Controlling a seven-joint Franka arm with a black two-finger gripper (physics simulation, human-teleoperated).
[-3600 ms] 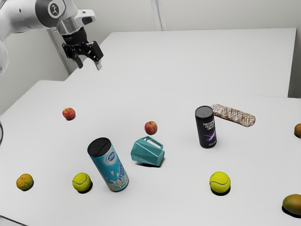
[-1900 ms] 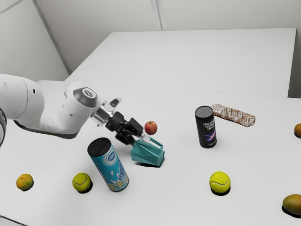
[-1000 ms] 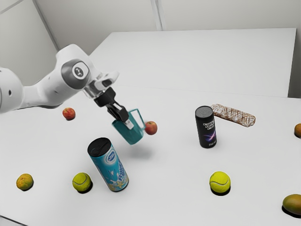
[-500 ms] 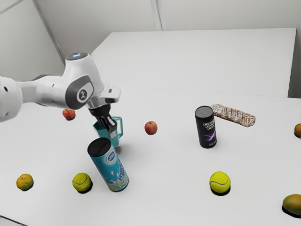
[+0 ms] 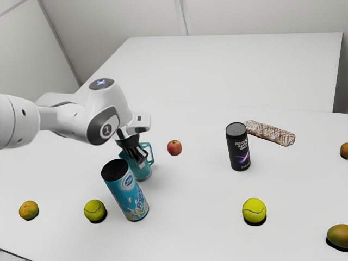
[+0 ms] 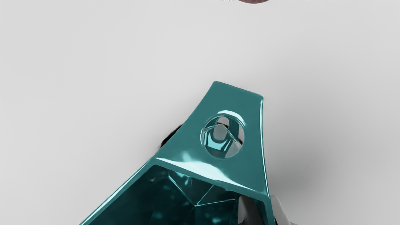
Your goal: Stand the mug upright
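Contents of the surface [image 5: 296,182], for you, left to right in the exterior view:

1. Yellow-orange fruit [image 5: 29,210]: well apart from the end effector, on the arm's side and nearer the camera.
2. First tennis ball [image 5: 94,211]: same side, closer in.
3. Tall blue can [image 5: 131,194]: standing just camera-side of the end effector, partly in front of the mug; your closest hazard should the mug swing or the fingers open broadly.
4. Mug [image 5: 142,171]: teal, under the end effector, mouth up, close to upright, its handle [image 6: 239,97] pointing away from the arm. Whether its base bears fully on the surface, you cannot tell.
5. End effector [image 5: 140,156]: narrow, holding the mug by its wall, one finger inside and one outside.
6. Red apple [image 5: 174,147]: beyond the handle, apart from it.
7. Black can [image 5: 238,148]: farther out, standing.
8. Second tennis ball [image 5: 254,211]: farther out, nearer the camera.
9. Crusted roll [image 5: 270,133]: behind the black can.
10. Green-brown fruit [image 5: 339,236] and orange fruit [image 5: 345,151]: farthest out.

Step in hand, as judged: settling the mug on its base. Next move: check level and contact, ease down if any gap remains, then release and rise straight along the wall.
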